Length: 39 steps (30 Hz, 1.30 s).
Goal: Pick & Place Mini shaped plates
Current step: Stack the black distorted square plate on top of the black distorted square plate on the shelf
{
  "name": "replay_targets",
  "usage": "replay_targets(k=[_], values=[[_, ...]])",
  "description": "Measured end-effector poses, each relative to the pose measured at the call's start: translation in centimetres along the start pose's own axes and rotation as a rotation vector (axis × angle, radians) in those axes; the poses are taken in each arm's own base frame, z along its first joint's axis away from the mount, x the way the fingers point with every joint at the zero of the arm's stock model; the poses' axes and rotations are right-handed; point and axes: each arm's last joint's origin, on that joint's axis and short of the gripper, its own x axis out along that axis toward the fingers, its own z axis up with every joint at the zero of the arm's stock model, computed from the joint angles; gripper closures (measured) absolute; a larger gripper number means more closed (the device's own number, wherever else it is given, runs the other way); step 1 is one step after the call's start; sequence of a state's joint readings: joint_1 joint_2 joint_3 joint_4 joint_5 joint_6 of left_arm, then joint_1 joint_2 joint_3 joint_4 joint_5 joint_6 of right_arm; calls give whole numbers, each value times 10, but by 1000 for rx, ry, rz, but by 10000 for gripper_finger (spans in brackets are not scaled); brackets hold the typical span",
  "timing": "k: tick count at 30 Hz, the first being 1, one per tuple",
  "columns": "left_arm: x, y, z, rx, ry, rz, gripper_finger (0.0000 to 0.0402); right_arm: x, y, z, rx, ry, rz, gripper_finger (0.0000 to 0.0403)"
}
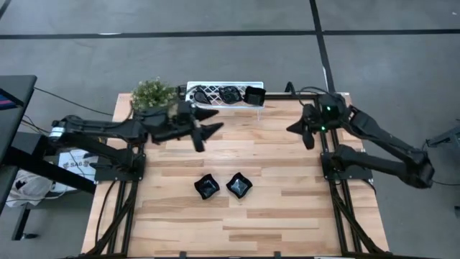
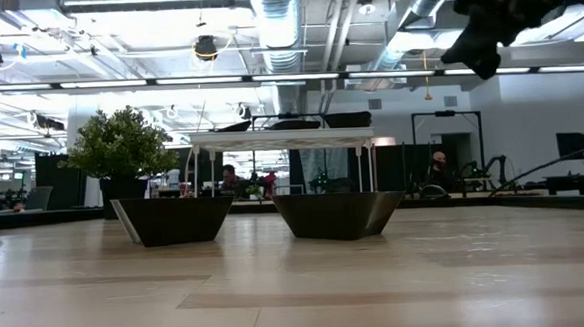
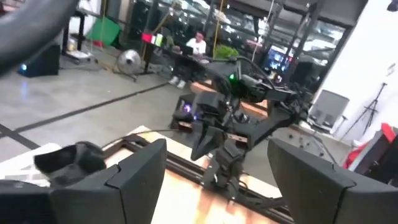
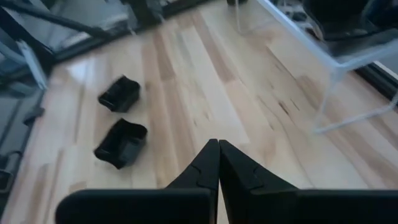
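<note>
While two wavy-edged square mini plates (image 1: 207,187) and (image 1: 238,185) sit side by side on the bare wood of the counter (image 1: 287,216), near its middle front, the white lattice rack (image 1: 215,93) at the far edge already carries several dark plates, so the job looks partly done with at least these two left to move; an exact count on the rack cannot be made out. Neither arm holds anything. Left claw (image 1: 208,129) hovers above the counter just in front of the rack and beside the small green plant (image 1: 152,93), arm stretched out level, fingers (image 3: 140,180) spread wide and empty. Right claw (image 1: 305,133) hangs raised over the right side of the counter, well apart from both plates, elbow folded back, its fingers (image 4: 205,168) pressed tight together on nothing, pointing down toward the wood. In the low view both plates (image 2: 173,218) stand flat and upright, close together but not touching.
</note>
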<state>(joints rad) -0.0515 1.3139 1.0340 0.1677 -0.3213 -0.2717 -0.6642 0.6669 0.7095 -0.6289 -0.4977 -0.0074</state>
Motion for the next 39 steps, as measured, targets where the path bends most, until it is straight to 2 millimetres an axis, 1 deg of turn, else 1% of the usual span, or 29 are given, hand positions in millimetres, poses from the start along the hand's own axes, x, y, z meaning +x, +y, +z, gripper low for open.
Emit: replay_targets(k=[5,7,11,13,15,19,22,26,29,33,39], values=[[32,-18,-10,-24,71,-43,119,-3,7,-16,2,-100,37,401],[42,-22,-19,-55,119,-73,119,-3,9,-22,11,-115,55,401],[60,-23,-49,-192,271,-106,119,-1,13,-30,16,-138,90,401],[63,-22,-67,-280,405,-98,119,-1,14,-34,18,-127,105,401],[63,-22,-87,-370,551,-65,119,-1,16,-34,9,-130,119,402],[46,-18,-130,-518,817,103,119,0,19,-35,-1,-121,140,401],[25,-13,-157,-603,973,237,119,0,20,-35,-8,-118,151,401],[0,-10,-177,-707,1084,303,119,1,21,-35,-15,-115,162,401],[-17,-8,-183,-745,1124,320,119,1,21,-35,-16,-114,163,400],[-37,-2,-180,-752,1114,297,119,1,21,-35,-16,-114,163,400],[-58,11,-164,-708,949,296,119,1,21,-35,-15,-114,159,401]])
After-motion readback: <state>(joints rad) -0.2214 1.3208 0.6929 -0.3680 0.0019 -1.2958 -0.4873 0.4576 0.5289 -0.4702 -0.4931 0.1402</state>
